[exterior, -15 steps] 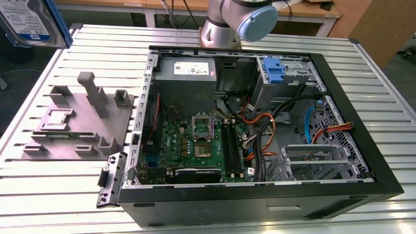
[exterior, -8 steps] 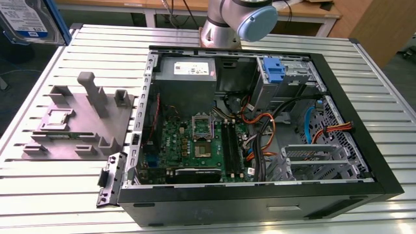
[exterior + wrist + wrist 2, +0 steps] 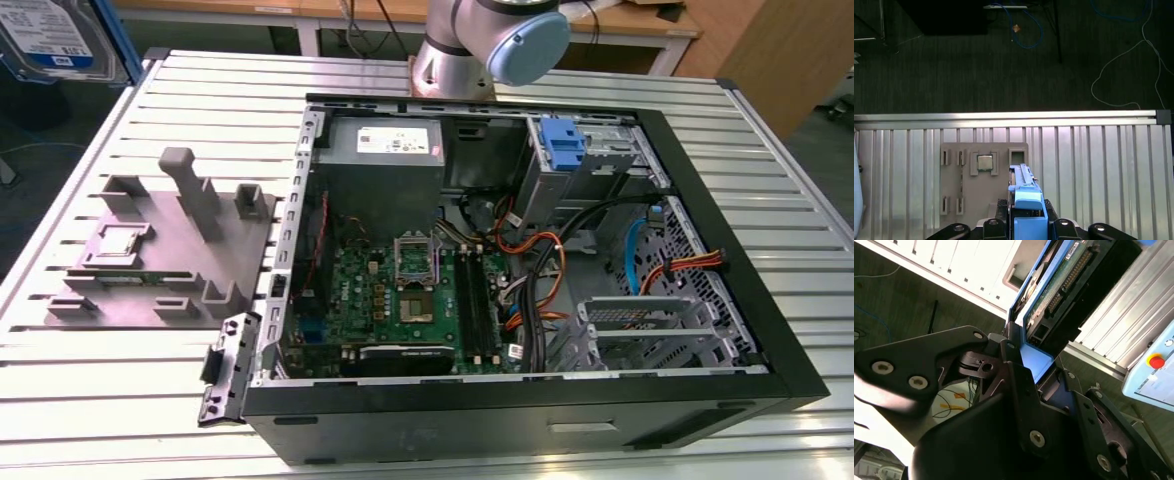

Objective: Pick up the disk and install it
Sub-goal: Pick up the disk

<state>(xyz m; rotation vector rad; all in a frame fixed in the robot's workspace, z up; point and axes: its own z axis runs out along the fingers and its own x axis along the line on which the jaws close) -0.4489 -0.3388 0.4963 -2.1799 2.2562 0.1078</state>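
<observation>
Two labels carry print, neither legible: the blue-and-white one on the disk and a white one on the power supply inside the open computer case. The disk is a flat silver-grey drive framed by a bright blue carrier. In the exterior view it shows its labelled face, held up off the slatted table and well apart from the case.

In the second wrist view the gripper has its black fingers closed onto the carrier's blue edge, and the drive's other face appears — a green circuit board with a row of connector pins. The first wrist view shows the drive edge-on between the fingers, with the grey fixture block on the table beyond the fingertips — a square chip sits in one of its pockets.
</observation>
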